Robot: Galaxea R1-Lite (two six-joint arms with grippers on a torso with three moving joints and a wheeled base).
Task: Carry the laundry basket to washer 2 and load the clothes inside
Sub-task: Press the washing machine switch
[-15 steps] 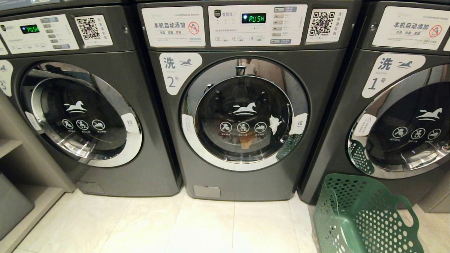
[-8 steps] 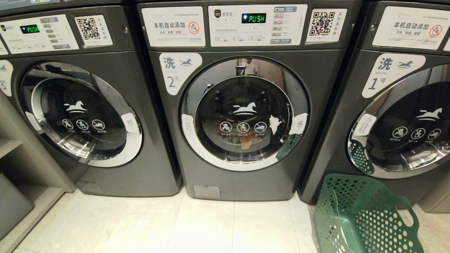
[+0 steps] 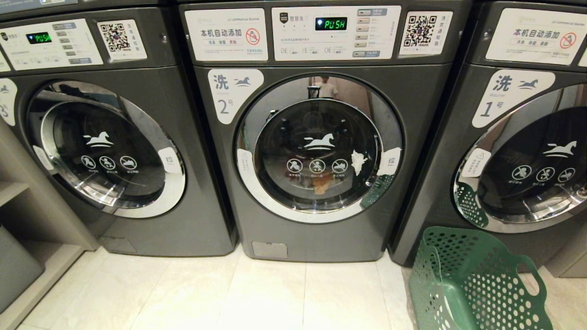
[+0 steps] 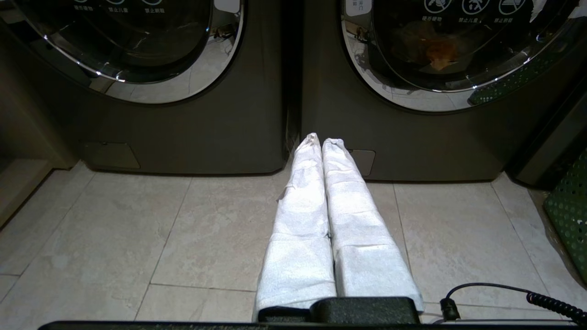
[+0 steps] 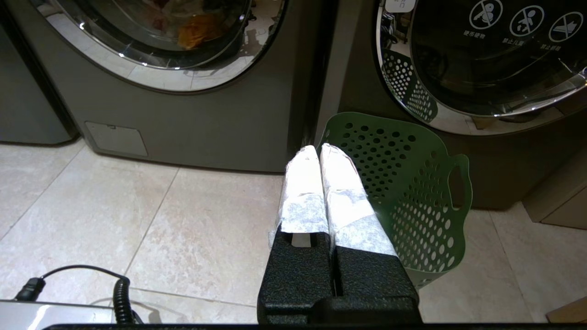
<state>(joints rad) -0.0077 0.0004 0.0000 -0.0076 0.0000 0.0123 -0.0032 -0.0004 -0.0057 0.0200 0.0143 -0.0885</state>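
1. Washer 2 (image 3: 316, 151): dark grey metal, satin sheen; glossy chrome door ring, dark glass.
2. Laundry basket (image 3: 472, 284): matt green perforated plastic.
3. Floor (image 3: 229, 298): pale, smooth, faintly glossy stone-look tile.
4. Left gripper (image 4: 323, 140) fingers wrapped in white, rough-looking cloth tape.

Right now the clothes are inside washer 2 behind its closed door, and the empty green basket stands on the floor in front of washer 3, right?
Nearly. The laundry basket is empty and on the floor, but it stands in front of washer 1, as the head view shows. The clothes do lie inside washer 2 behind its closed door.
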